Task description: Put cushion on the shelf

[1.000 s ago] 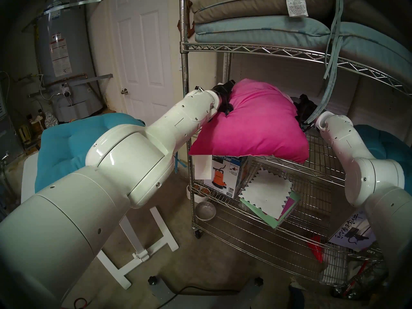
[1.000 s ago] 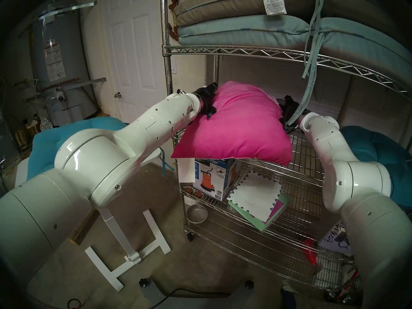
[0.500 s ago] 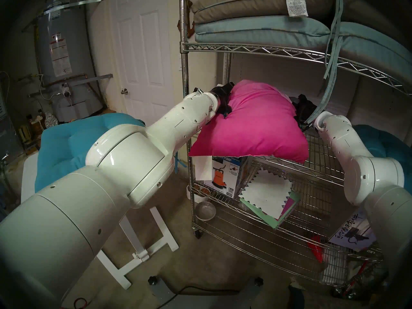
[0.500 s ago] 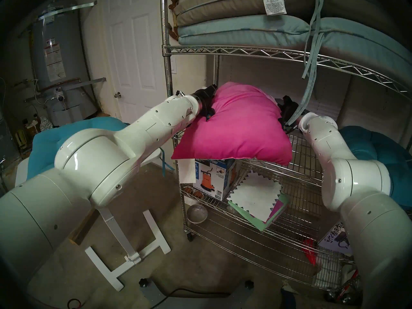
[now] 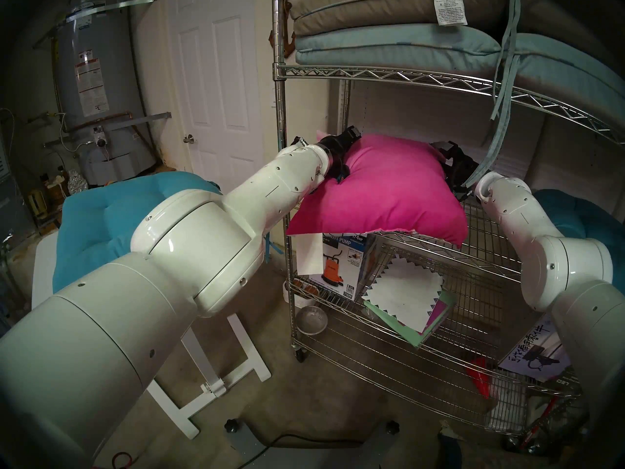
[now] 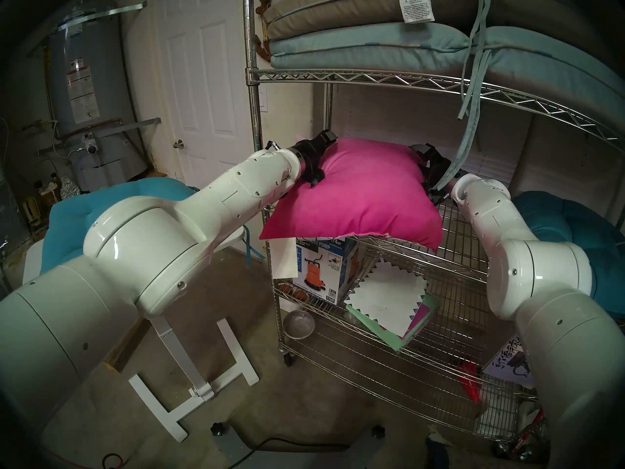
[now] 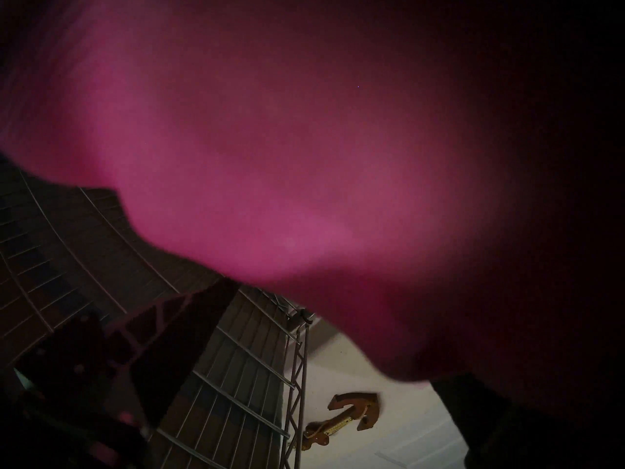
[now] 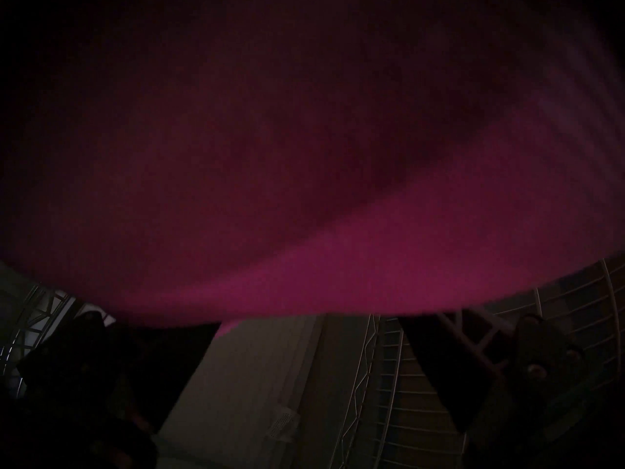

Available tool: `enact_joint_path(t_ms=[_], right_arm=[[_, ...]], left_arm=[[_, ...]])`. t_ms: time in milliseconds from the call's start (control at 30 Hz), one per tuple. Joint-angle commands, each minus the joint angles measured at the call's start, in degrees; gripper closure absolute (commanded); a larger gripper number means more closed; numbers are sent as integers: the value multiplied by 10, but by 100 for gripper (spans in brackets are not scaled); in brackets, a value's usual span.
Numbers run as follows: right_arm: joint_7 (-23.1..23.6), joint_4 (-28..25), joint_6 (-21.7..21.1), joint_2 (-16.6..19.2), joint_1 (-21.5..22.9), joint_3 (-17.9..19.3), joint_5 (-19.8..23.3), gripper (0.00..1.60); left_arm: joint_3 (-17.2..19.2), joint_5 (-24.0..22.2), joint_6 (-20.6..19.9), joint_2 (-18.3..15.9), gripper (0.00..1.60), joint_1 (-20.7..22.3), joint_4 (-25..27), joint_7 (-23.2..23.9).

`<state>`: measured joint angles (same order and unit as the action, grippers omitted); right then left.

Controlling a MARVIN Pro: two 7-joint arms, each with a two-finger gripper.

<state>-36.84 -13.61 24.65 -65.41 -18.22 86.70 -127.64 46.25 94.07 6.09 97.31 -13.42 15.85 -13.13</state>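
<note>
The cushion lies hot-pink face up on the middle tier of the chrome wire shelf, and its front edge overhangs the rim. Its white tag hangs from the front left corner. My left gripper is at the cushion's back left corner and my right gripper at its back right corner. In both wrist views the fingers stand wide apart, with the pink cloth close above them. The cushion looks the same in the other head view.
Flat grey and pale blue pads fill the tier above, and their ties hang down beside my right wrist. A pump box and papers sit on the tier below. Teal tufted cushions lie at the left and right.
The back of the cushion has dropped and now lies flatter on the tier. Both grippers opened at its sides, and their fingers now show above it.
</note>
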Motion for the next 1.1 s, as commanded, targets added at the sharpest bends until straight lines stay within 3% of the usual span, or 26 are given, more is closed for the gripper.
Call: enact_joint_path(t_ms=[0,400,733,1067], right_arm=[[-3,4,-10,-10,5,-1,-1,0],[-26,11,-28,-24,17,3,-4,0],[-75,-27,-40,-51,50,15,7,0],[-118,-36,-34,-70,30,16,9,0]], left_arm=[[-8,6,9,-2,0,-14,-4,-23],[-9,11,29,-49,0,13,19,-95],[0,12,42,-87,0,35,63,-161],[9,10,62,-115,0,26,96,-211]])
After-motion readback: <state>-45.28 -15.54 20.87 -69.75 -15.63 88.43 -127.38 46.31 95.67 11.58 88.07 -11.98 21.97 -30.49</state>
